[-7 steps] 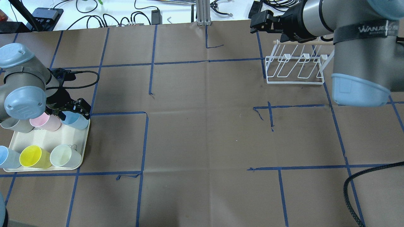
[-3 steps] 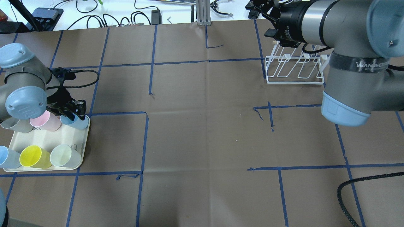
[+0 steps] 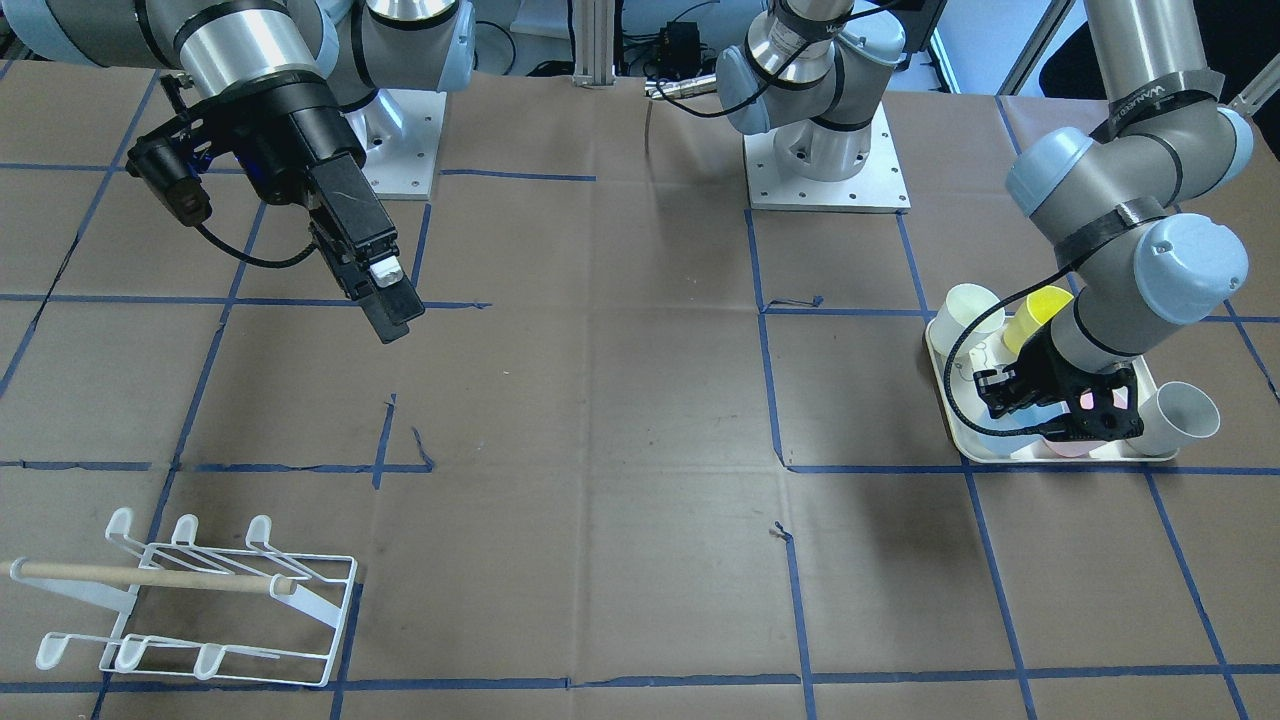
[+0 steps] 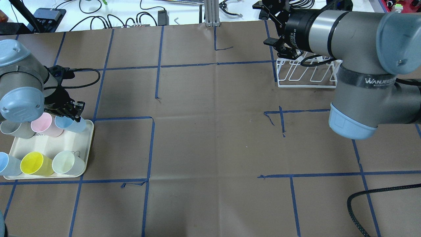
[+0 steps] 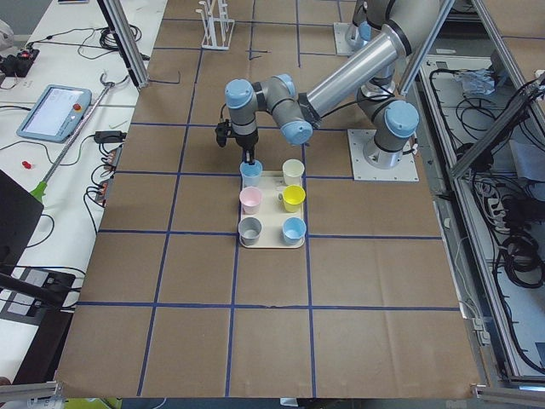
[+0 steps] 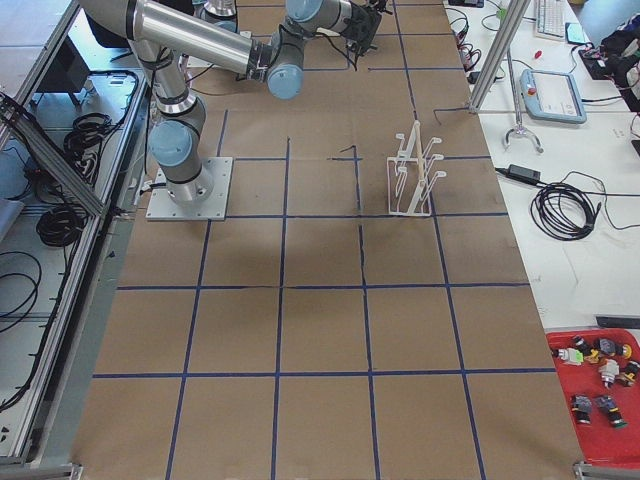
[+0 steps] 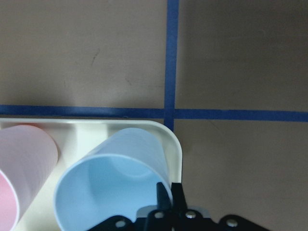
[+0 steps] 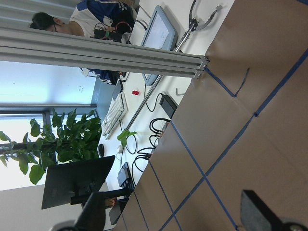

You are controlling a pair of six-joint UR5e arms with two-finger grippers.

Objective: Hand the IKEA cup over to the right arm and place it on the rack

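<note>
My left gripper [image 4: 75, 115] is shut on the rim of a light blue cup [image 4: 73, 124] at the far right corner of the cream tray [image 4: 49, 144]. In the left wrist view the fingertips [image 7: 166, 195] pinch the rim of the blue cup [image 7: 110, 178], one inside and one outside. My right gripper [image 3: 390, 310] hangs empty in the air above the table, well away from the white wire rack [image 3: 190, 600]. In the right wrist view the right gripper [image 8: 173, 207] has its fingers wide apart. The rack [image 4: 306, 74] is partly hidden under the right arm.
The tray also holds a pink cup [image 4: 44, 124], a grey cup [image 4: 14, 129], a yellow cup [image 4: 34, 163], a pale green cup [image 4: 67, 163] and another blue cup [image 4: 6, 164]. Blue tape lines cross the brown table. Cables lie beyond its far edge.
My left gripper has closed on the blue cup's rim and shifted it slightly left. The right arm has swung leftward, with its gripper turning toward the table's far edge.
</note>
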